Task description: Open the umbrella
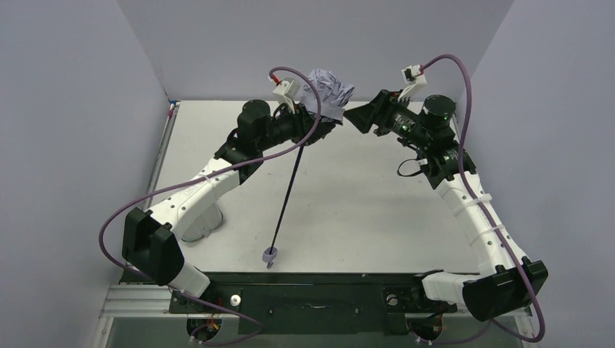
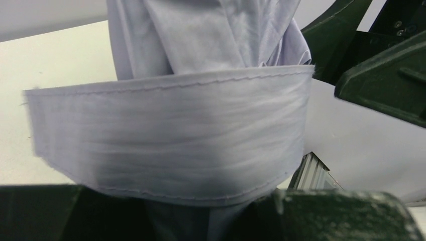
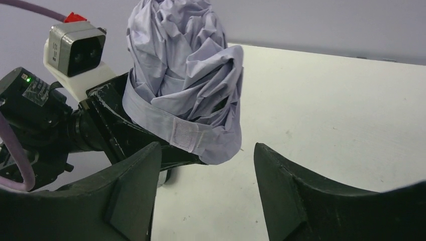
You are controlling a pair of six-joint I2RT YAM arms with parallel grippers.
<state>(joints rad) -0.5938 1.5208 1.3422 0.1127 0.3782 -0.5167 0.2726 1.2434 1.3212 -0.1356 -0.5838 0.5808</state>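
Dark fingers of the right gripper fill the bottom of the right wrist view. They are spread wide with nothing between them, and their tips point at the umbrella just ahead, apparently without touching it. The canopy is still a crumpled lavender bundle, girded by its wrap strap, whose fastening tab faces this camera.

The left gripper comes in from the bundle's 9 o'clock side and is clamped on the umbrella at the strap, holding it up off the table. In the left wrist view the strap fills the frame, with this gripper's fingers closed in under it.

From above, the bundle sits at the table's 12 o'clock and the right gripper is at the bundle's 3 o'clock. The thin black shaft slants down toward 6 o'clock and ends in the small pale handle by the near edge. I cannot tell whether the handle touches the table.
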